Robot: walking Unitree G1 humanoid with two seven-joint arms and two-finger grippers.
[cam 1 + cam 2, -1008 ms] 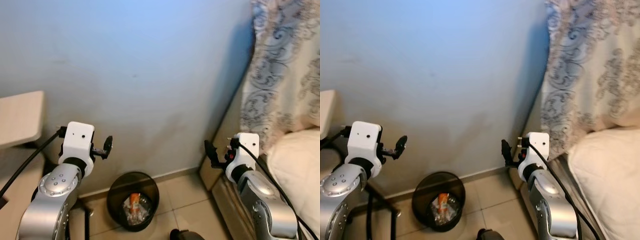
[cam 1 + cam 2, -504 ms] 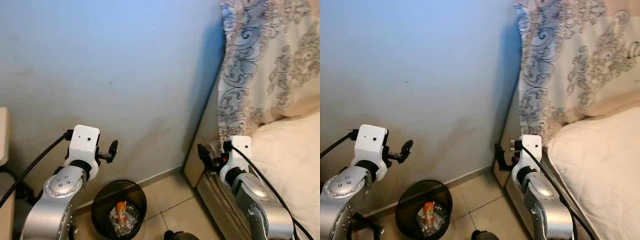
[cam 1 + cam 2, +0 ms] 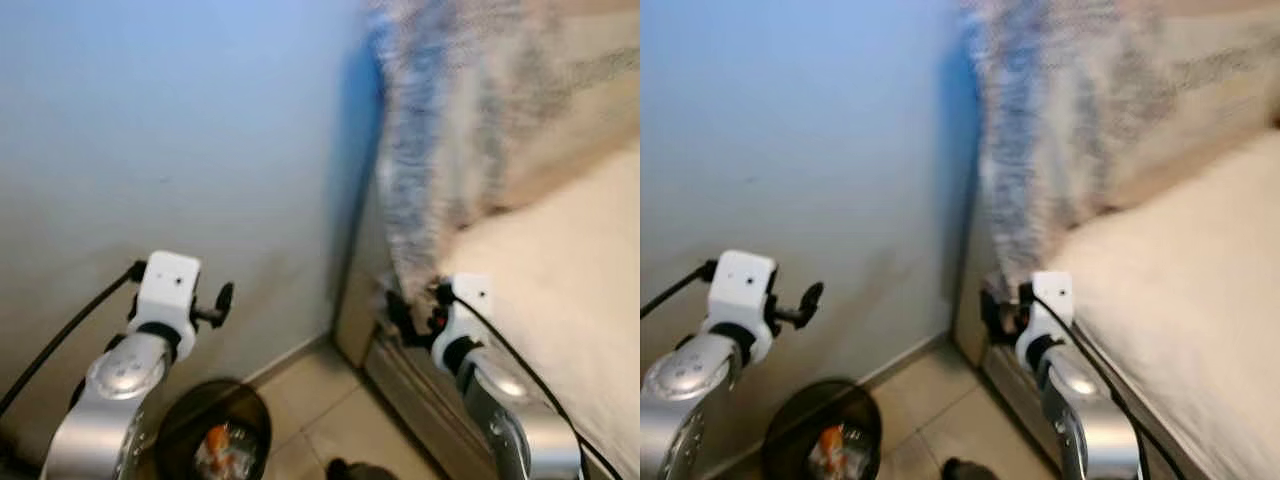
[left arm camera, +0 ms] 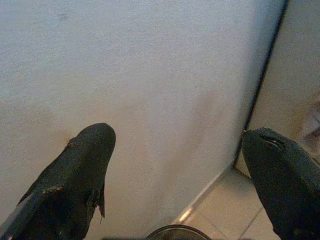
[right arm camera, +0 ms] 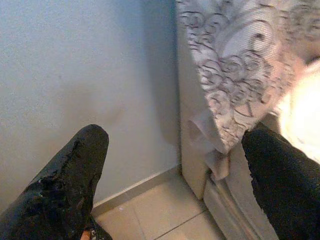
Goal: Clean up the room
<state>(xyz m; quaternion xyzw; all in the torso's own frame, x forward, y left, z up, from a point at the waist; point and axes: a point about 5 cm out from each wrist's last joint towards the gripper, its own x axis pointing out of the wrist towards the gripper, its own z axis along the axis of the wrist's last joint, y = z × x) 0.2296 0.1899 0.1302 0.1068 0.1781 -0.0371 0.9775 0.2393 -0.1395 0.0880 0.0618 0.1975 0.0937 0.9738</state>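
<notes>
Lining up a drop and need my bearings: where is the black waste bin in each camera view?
Left eye view: black waste bin on the floor, bottom left, against the wall.
Right eye view: bottom left too, nearer the picture's edge.
Left wrist view: just its rim at the foot of the wall.
Right wrist view: a dark sliver with an orange speck, probably the bin.
Shared landmark: the pale bed panel against the wall.
</notes>
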